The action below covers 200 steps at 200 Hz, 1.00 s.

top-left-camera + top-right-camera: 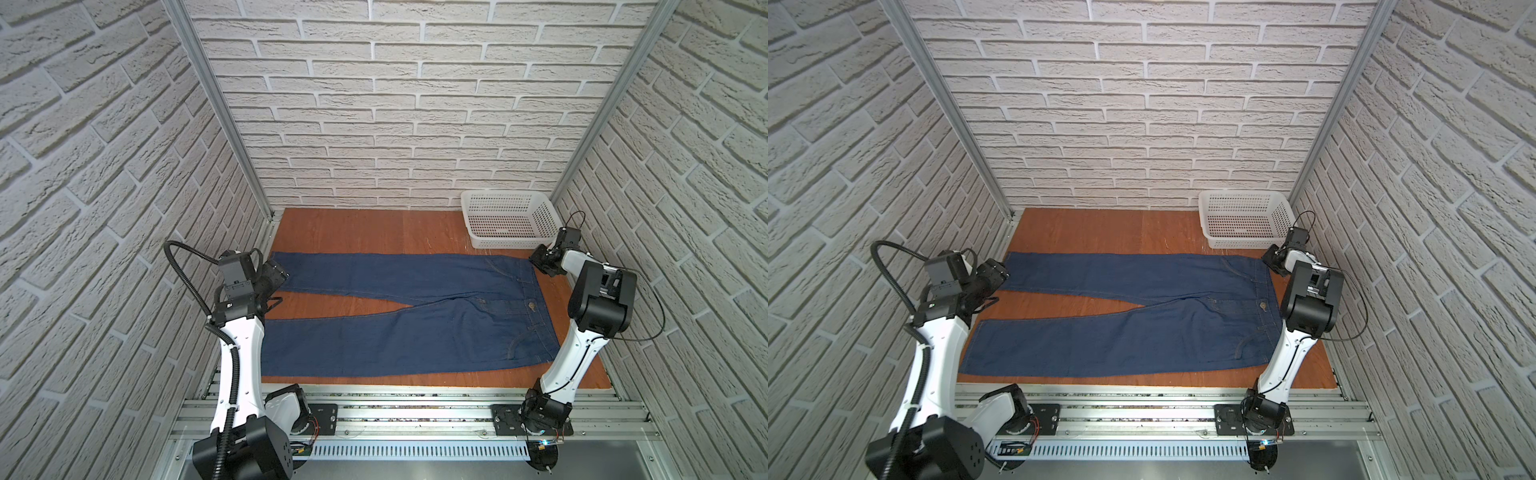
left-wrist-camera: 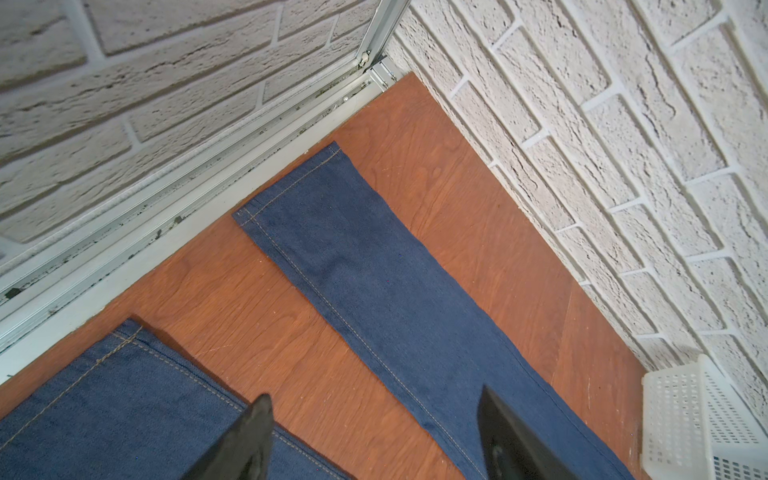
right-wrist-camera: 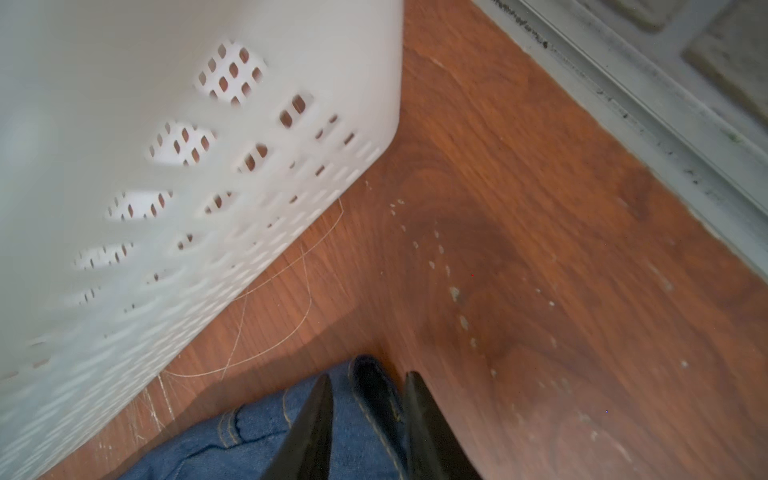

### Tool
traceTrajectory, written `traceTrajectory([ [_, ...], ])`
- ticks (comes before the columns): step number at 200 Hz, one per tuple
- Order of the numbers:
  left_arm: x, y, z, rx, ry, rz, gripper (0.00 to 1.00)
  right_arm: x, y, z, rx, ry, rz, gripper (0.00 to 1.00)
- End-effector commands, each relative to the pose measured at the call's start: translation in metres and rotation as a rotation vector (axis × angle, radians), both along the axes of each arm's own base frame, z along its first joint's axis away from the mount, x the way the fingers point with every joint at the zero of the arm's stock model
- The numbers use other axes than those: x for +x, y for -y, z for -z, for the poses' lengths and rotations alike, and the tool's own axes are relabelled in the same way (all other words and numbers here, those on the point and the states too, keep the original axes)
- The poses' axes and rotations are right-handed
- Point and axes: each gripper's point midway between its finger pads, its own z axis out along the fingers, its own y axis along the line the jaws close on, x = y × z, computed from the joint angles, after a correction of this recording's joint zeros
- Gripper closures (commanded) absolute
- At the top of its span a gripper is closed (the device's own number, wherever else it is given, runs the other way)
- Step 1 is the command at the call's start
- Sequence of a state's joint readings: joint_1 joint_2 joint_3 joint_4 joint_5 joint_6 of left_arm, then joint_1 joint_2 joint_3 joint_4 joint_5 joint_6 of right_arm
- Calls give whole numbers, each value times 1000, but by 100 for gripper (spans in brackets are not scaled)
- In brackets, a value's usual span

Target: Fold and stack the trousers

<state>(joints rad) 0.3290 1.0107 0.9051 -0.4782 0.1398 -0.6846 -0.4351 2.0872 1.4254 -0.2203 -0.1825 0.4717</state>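
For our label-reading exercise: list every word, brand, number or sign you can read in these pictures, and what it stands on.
No text can be read in any view.
Waist button on the trousers: any marking is too small to read.
Basket: nothing legible.

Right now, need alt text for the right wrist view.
The right tool straddles a raised corner of the blue denim trousers with its two dark fingers; whether they pinch it is unclear. A blurred white perforated basket stands close beyond on the brown wooden table.
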Motion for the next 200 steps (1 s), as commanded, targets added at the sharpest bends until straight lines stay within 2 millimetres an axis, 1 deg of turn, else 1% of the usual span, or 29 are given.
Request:
traceTrajectory([
  [1, 8, -5, -11, 22, 45, 1, 23, 10, 0, -4, 6, 30, -8, 68],
  [28, 9, -5, -12, 23, 46, 1, 23, 14, 1, -2, 14, 21, -5, 67],
  [45, 9, -5, -11, 25, 43, 0, 23, 16, -3, 2, 32, 16, -8, 67],
  [100, 8, -6, -12, 28, 43, -3, 23, 4, -11, 20, 75, -44, 21, 70],
  [122, 8, -6, -13, 29, 45, -3, 23, 0, -14, 16, 80, -33, 29, 70],
  [143, 8, -6, -14, 29, 48, -2, 23, -5, -14, 5, 63, 1, 42, 70],
  [167, 8, -6, -15, 31, 51, -2, 23, -6, -14, -7, 56, 59, 54, 70],
  [180, 8, -6, -15, 32, 50, -2, 23, -5, -14, -7, 66, 70, 62, 70],
  [200, 8, -6, -16, 34, 53, -2, 23, -4, -16, 1, 96, 59, 70, 70],
])
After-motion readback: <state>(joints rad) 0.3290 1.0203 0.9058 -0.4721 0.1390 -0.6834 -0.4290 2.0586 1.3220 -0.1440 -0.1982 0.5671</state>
